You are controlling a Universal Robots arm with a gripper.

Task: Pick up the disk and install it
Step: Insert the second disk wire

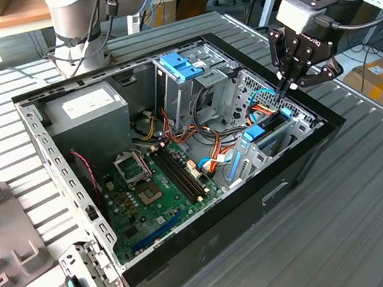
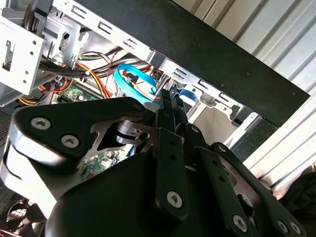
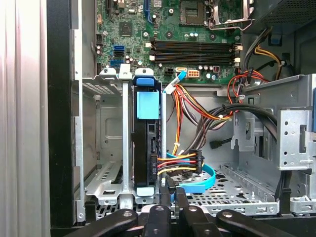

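The gripper [image 1: 289, 87], its fingers drawn together with a blue cable between them, hangs just above the disk [image 3: 146, 148], which stands upright in the case's [image 1: 272, 189] drive bay.

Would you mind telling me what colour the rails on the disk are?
Blue; the disk stands on edge in its bay, clearest in the first wrist view.

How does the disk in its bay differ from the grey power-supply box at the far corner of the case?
The disk stands on edge in a metal bay, close under the gripper; the power-supply box lies flat, far from the gripper. The disk shows blue plastic at its ends; the box is plain grey with a white sticker. The disk looks thin; the box is bulkier. Both sit inside the open computer case, with cables attached.
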